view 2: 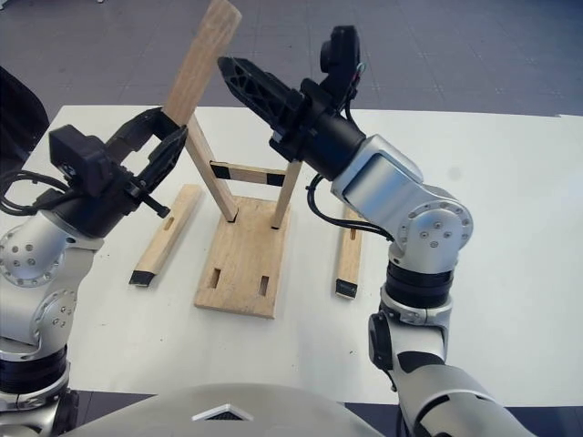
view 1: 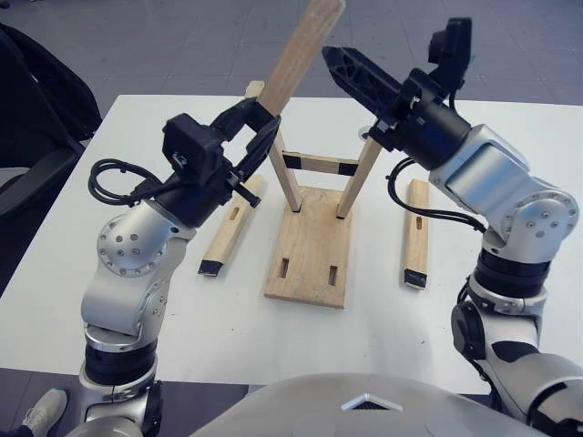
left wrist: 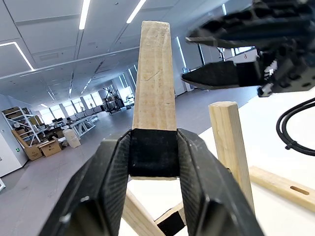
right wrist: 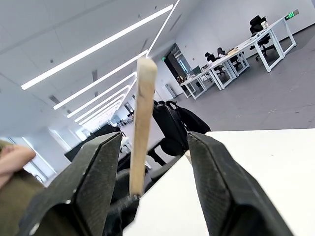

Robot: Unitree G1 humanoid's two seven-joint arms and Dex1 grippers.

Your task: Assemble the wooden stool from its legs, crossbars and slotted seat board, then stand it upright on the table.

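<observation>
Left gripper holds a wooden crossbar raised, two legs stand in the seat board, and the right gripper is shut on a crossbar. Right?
One error: the right gripper is open and holds nothing, as the right wrist view shows. The left gripper does hold the raised crossbar.

Ceiling lights [left wrist: 83,14]: long strips overhead.
Cardboard boxes [left wrist: 43,147]: on the floor [left wrist: 34,196], beside shelving [left wrist: 19,123].
White desks [right wrist: 246,45]: in a row, black chairs [right wrist: 257,22] near.

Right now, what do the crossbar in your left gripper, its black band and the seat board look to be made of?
Crossbar: pale bare wood, matte, with faint grain lines. Black band, clamped in the left gripper: a matte wrap, perhaps tape or rubber; cannot tell which. Seat board: the same light wood, seemingly unvarnished, with lengthwise grain and cut slots.
</observation>
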